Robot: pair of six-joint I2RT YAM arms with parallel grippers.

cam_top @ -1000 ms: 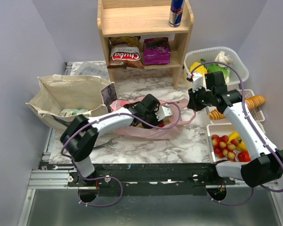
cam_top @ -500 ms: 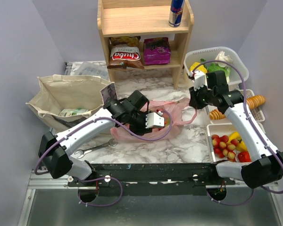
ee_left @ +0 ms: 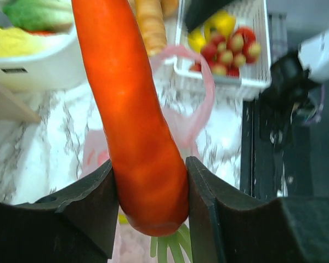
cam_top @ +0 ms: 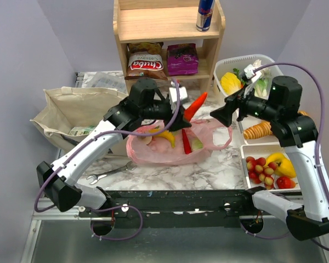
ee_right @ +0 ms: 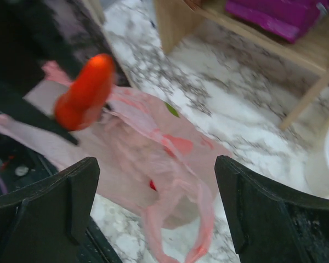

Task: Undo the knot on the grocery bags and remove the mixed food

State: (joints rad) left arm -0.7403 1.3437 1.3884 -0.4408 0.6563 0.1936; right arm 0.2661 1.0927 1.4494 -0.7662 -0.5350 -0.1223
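Left arm (cam_top: 93, 149): white shells on the long links, black round housings at the joints.
Right arm (cam_top: 306, 160): the same white links and black joints, with a bulky black housing near the wrist.
Cables: 1 thin purple cable (cam_top: 40, 189) loops loosely along each arm, 2 in all.
Left gripper (ee_left: 151, 205): 2 matte black fingers (ee_left: 71, 213) with bevelled edges and flat inner faces.
Right gripper (ee_right: 153, 200): 2 matte black fingers (ee_right: 49, 203), broad and wedge-shaped, with smooth rounded corners.
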